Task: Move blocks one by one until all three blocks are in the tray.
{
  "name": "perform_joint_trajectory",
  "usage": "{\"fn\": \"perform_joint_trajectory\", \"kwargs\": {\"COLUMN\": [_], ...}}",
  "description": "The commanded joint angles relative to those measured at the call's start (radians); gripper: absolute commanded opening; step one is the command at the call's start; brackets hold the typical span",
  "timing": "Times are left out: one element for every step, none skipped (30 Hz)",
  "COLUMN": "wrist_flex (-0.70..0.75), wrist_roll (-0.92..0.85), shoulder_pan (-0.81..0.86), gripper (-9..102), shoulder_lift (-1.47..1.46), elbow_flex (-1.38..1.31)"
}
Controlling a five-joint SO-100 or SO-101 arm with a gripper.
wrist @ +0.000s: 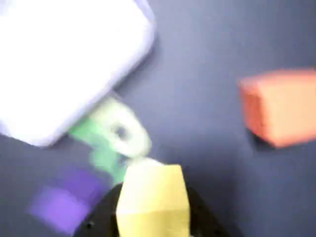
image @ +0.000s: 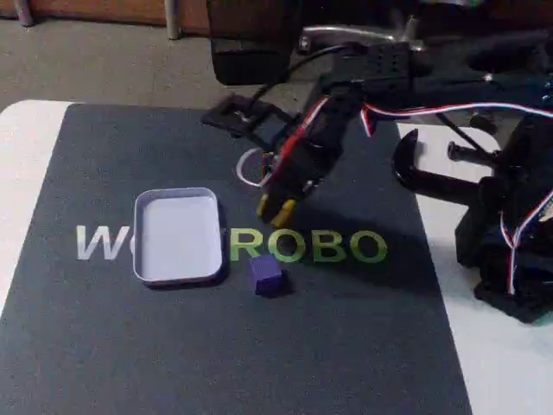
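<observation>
One block, the yellow block [wrist: 153,200], sat clamped in the end effector [image: 276,207], which hung above the dark mat [image: 104,346] just beside the tray's right rim in the fixed view. The wrist view was blurred, yet it showed the yellow cube between the dark fingers at the bottom edge. The tray [image: 177,275] itself lay bare, so I judged the first of three transfers to be under way, in its carrying stage. The purple block [image: 266,275] rested on the mat near the tray's lower right corner in the fixed view. The orange block [wrist: 281,106] lay well apart from the tray, at the right of the wrist view. The next move called for swinging the cube over the tray's floor, lowering it inside the rim, then releasing.
</observation>
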Motion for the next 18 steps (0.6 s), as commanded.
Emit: {"fn": "perform_joint_trajectory", "kwargs": {"wrist_flex": [0.005,0.005,0.005,0.005,0.005,0.005,0.005,0.005,0.005,0.005,0.005,0.005,0.005,0.005,0.005,0.006,0.009,0.011], "wrist_roll": [0.061,0.074,0.083,0.094,0.106,0.118,0.129,0.137,0.141,0.144,0.150,0.153,0.158,0.164,0.169,0.178,0.184,0.193], "shoulder_pan": [-0.026,-0.031,-0.034,-0.035,-0.038,-0.040,-0.043,-0.044,-0.048,-0.049,-0.051,-0.052,-0.055,-0.057,-0.060,-0.060,-0.061,-0.064], "gripper": [-8,-8,-8,-8,-8,-8,-8,-8,-8,-8,-8,-8,-8,-8,-8,-8,-8,-8], "shoulder_lift": [-0.037,-0.052,-0.066,-0.078,-0.094,-0.109,-0.124,-0.141,-0.156,-0.173,-0.189,-0.204,-0.219,-0.238,-0.255,-0.275,-0.296,-0.314], "elbow_flex": [-0.140,-0.166,-0.187,-0.206,-0.224,-0.244,-0.262,-0.279,-0.293,-0.305,-0.319,-0.336,-0.350,-0.368,-0.388,-0.411,-0.437,-0.460]}}
